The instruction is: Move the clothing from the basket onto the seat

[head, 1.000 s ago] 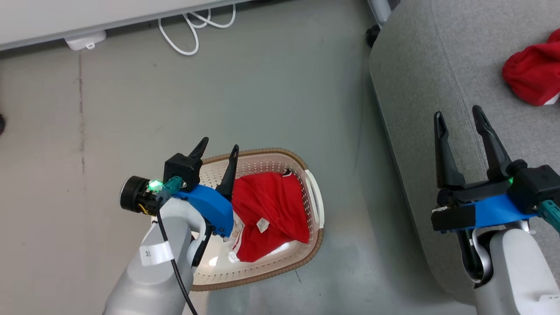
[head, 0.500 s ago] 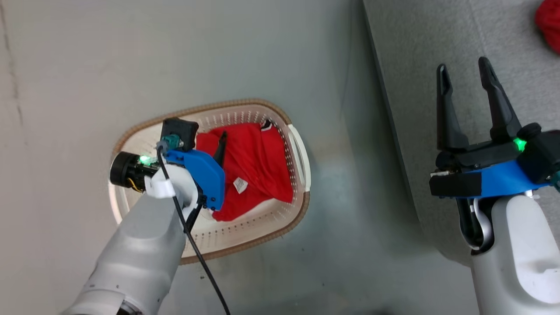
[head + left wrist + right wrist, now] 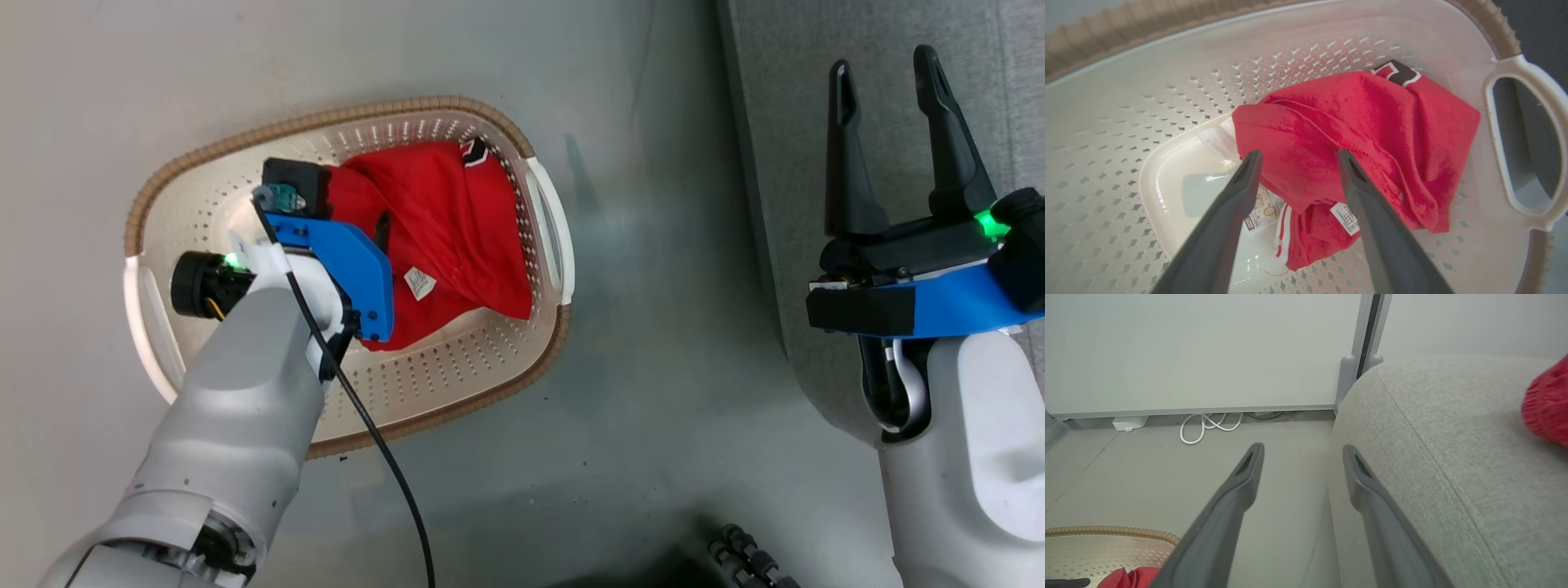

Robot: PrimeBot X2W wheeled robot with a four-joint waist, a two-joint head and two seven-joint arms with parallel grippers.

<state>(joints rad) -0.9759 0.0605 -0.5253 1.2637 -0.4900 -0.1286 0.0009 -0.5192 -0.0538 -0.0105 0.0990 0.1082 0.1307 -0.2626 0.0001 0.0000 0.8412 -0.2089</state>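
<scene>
One red garment lies on the seat; a red-and-white garment sits in the basket under the released left claw; the right claw is released too.

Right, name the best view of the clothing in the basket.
Left wrist view: the clothing sits close, barely blocked. Head view: the left arm covers part. Right wrist view: a red scrap at the bottom edge.

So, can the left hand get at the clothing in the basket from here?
Probably yes: the left hand is open inside the basket, just over the clothing, with nothing between them.
</scene>
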